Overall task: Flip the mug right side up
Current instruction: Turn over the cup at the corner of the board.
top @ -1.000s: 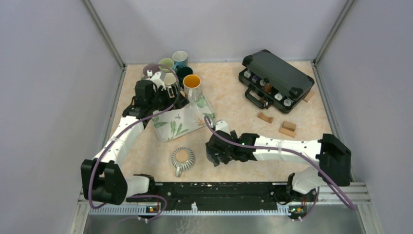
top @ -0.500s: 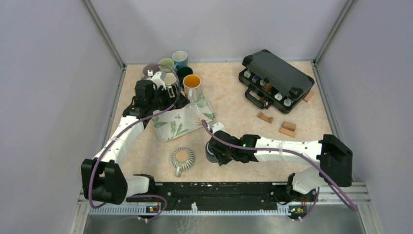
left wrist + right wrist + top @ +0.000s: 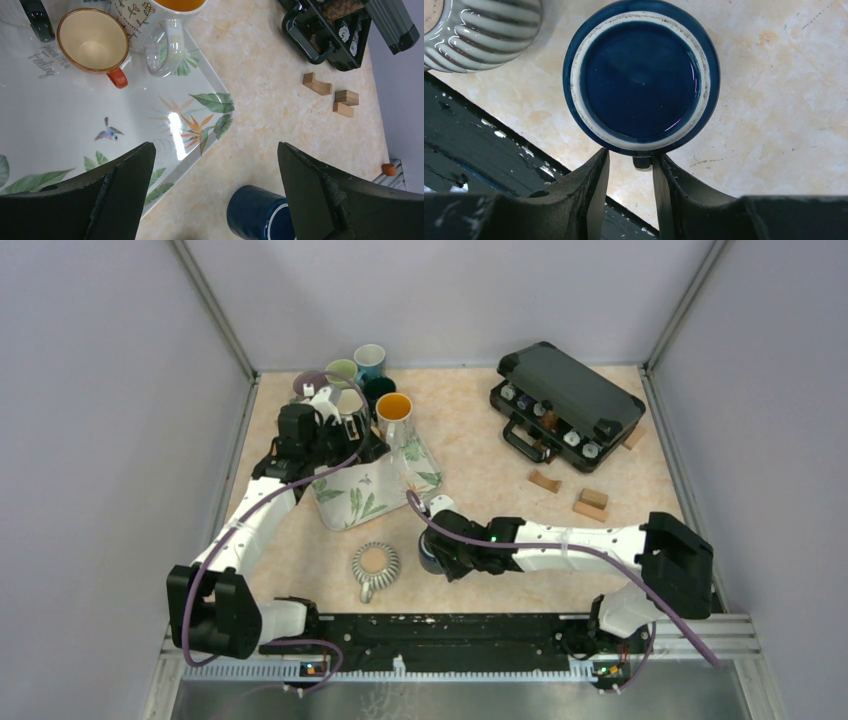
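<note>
Saw one blue mug (image 3: 641, 80) near-centre on desk (image 3: 480, 450), upside down, axis vertical, handle (image 3: 642, 161) rightward inside narrowly parted right end effector (image 3: 630, 157). Counted one ribbed mug (image 3: 375, 565) leftward, three wooden blocks (image 3: 592, 498) farther right. Noted left end effector (image 3: 214, 146) wide apart over tray (image 3: 75, 125).

We see a dark blue glazed mug (image 3: 641, 80) standing mouth down, its round base facing up with a pale unglazed ring around the foot. It sits just ahead of the right gripper (image 3: 630, 159), and its small handle (image 3: 642, 161) lies between that gripper's fingers, nearer one of them.
</note>
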Robot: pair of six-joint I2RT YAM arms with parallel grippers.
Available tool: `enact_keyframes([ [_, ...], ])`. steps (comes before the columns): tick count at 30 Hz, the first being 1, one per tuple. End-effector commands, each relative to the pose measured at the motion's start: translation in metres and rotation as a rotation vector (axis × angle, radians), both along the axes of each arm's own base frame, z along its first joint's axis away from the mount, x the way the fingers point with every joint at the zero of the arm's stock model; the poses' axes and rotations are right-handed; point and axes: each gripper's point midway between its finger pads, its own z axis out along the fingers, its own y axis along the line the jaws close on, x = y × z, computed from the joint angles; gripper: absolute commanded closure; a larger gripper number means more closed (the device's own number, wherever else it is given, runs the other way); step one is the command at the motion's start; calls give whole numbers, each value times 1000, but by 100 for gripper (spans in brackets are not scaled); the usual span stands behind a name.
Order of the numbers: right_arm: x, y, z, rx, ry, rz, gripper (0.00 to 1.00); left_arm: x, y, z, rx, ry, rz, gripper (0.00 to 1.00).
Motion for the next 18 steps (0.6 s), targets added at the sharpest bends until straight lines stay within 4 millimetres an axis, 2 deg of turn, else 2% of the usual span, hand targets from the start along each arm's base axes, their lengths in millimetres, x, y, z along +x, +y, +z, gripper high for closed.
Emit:
enact_keyframes([
  [1,9,13,5,27,-25,6,64,4,-2,5,-21,-28,-10,2],
  [18,22,22,-5,7,-45,-10,70,3,-3,5,-22,-29,-12,1],
])
